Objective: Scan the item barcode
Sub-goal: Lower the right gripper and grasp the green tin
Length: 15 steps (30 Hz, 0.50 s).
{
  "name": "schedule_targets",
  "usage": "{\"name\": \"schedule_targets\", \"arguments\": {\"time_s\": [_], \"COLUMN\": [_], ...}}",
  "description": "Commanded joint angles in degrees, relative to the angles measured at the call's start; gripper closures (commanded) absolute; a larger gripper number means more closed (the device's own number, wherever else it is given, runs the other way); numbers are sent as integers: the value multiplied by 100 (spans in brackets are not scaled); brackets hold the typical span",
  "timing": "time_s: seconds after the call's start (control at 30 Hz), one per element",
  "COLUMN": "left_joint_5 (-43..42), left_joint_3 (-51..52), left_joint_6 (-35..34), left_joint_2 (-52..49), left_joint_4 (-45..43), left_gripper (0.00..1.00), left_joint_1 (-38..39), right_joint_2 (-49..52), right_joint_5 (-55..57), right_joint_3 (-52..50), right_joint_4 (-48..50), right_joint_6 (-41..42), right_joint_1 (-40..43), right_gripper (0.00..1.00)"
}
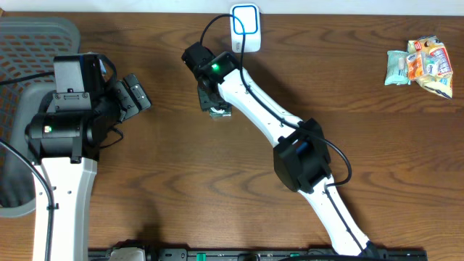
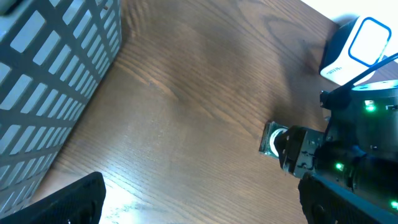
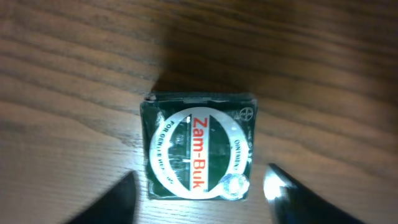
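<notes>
The item is a small dark green box (image 3: 198, 144) with a white oval "Zam-Buk" label, lying flat on the wooden table; the overhead view shows it as a small green box (image 1: 220, 111) at centre. My right gripper (image 3: 200, 196) hangs straight over it, open. Its fingers (image 3: 106, 205) stand on either side of the box's near end, with a narrow strip of table showing on each side. The white barcode scanner (image 1: 245, 27) with a blue outline stands at the table's back edge, just beyond. My left gripper (image 2: 202, 208) is wide open and empty, over bare wood to the left.
A grey mesh basket (image 1: 36, 40) sits at the far left, beside my left arm. Several snack packets (image 1: 424, 65) lie at the far right. In the left wrist view the scanner (image 2: 354, 50) and the box (image 2: 271, 139) are at right.
</notes>
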State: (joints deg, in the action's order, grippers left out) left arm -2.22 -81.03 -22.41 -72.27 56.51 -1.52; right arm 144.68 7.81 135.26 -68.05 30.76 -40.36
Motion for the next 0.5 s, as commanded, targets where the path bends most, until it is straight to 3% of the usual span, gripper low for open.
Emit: {"name": "schedule_targets", "arguments": {"time_s": [0.0, 0.17, 0.27, 0.47], "left_joint_5": [52, 55, 55, 55], "left_joint_3": [-50, -50, -50, -50], "left_joint_6": [76, 76, 76, 76], "left_joint_2": [4, 4, 4, 4], "left_joint_4": [4, 4, 4, 4], "left_gripper": [2, 2, 2, 2], "left_joint_1": [-35, -35, -35, -35], "right_joint_2": [-214, -214, -205, -205], "right_joint_5": [258, 258, 254, 260], "right_joint_3": [-111, -125, -146, -437], "right_joint_4": [131, 260, 391, 769], "right_joint_6": [326, 326, 323, 214], "right_joint_1": [-74, -160, -236, -402], "right_gripper": [54, 71, 97, 99]}}
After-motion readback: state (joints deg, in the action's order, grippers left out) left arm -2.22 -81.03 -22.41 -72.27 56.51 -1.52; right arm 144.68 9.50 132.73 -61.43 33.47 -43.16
